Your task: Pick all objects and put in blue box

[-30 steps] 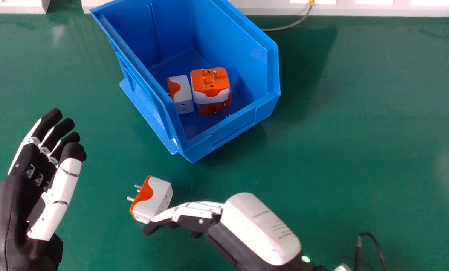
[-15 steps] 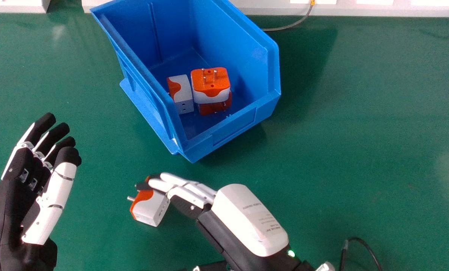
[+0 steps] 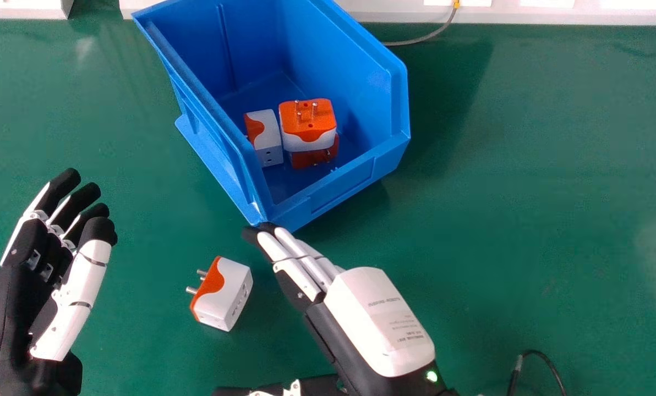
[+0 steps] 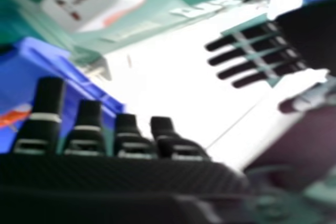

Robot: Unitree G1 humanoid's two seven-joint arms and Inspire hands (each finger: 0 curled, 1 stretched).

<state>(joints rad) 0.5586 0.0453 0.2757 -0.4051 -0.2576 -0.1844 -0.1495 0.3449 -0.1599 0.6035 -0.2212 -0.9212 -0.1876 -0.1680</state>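
Plug adapter [image 3: 226, 297] lies short of the blue box [image 3: 342, 187]; left hand [image 3: 22, 291] and right hand [image 3: 366, 311] are open, and an off-centre pinch could skid it.

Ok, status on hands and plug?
Right hand open, empty, beside plug; left hand open, off to the left. Loose plug on table, prongs facing left. Nothing seen between plug and box.
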